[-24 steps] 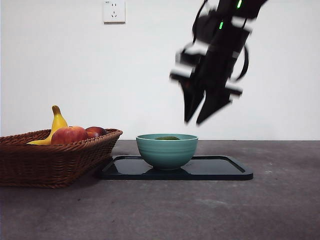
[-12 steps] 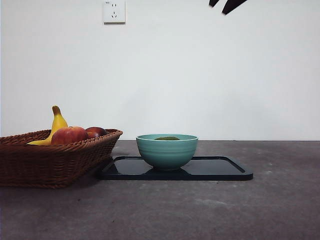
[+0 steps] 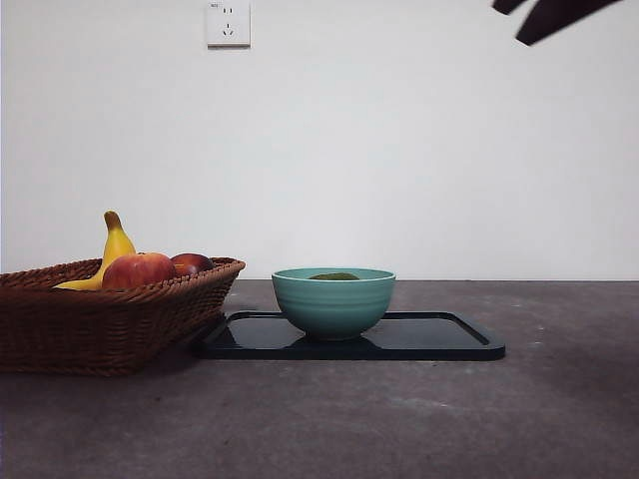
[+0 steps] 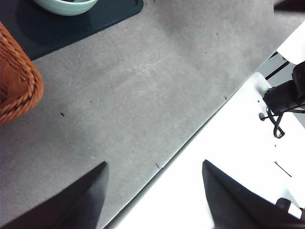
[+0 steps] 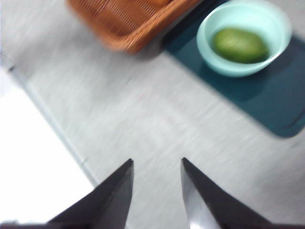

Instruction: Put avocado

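Note:
The avocado (image 3: 334,275) lies in a teal bowl (image 3: 333,304) on a dark tray (image 3: 439,334); only its top shows above the rim in the front view. The right wrist view shows the whole dark green avocado (image 5: 239,45) inside the bowl (image 5: 279,28). My right gripper (image 5: 156,161) is open and empty, high above the table and well away from the bowl; in the front view it shows only as black tips (image 3: 519,22) at the top right corner. My left gripper (image 4: 154,163) is open and empty over the table's edge, far from the bowl (image 4: 66,5).
A wicker basket (image 3: 100,319) stands left of the tray, touching its corner, with a banana (image 3: 116,244) and red apples (image 3: 138,269) in it. Bare grey table lies in front of and to the right of the tray. A wall socket (image 3: 228,22) is behind.
The right arm has risen from just above the bowl's right side to the top right corner, empty. The avocado, bowl, tray and basket have not moved.

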